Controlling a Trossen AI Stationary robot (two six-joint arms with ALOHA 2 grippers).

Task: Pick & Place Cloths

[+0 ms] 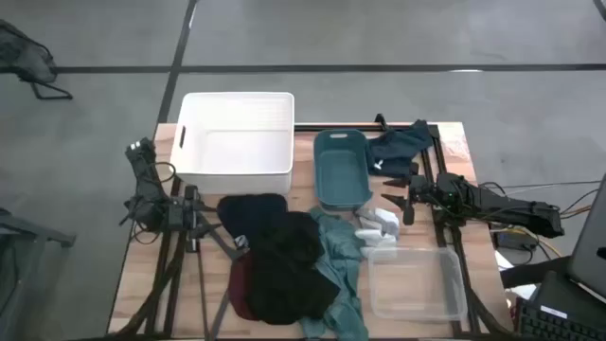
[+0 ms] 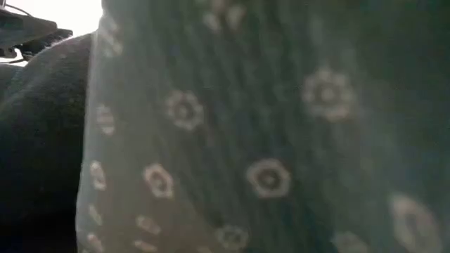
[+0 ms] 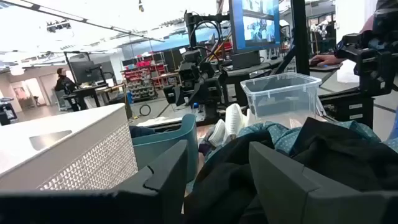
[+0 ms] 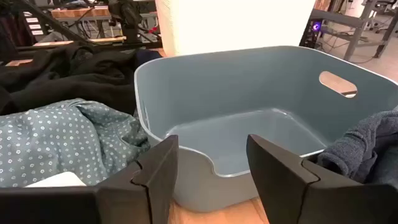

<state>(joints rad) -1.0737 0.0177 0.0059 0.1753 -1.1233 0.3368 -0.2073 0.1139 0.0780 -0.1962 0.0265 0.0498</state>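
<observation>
The cloths lie heaped on the near middle of the table: a large black one [image 1: 284, 256] on top, a maroon one [image 1: 240, 292] under its left edge, and a teal green dotted one [image 1: 343, 265] along its right side. Small white pieces [image 1: 379, 225] lie beside the heap. A dark navy cloth [image 1: 401, 147] lies at the far right, next to the teal bin [image 1: 341, 169]. My left gripper [image 1: 210, 227] is open at the heap's left edge, high over the table [image 3: 217, 177]. My right gripper [image 1: 396, 191] is open and faces the teal bin [image 4: 211, 171].
A white bin [image 1: 235, 133] stands at the far left-middle and a clear bin [image 1: 417, 282] at the near right. The teal green cloth [image 2: 267, 140] and black cloth [image 2: 42, 140] fill the low view. Monitors, racks and a person show beyond the table.
</observation>
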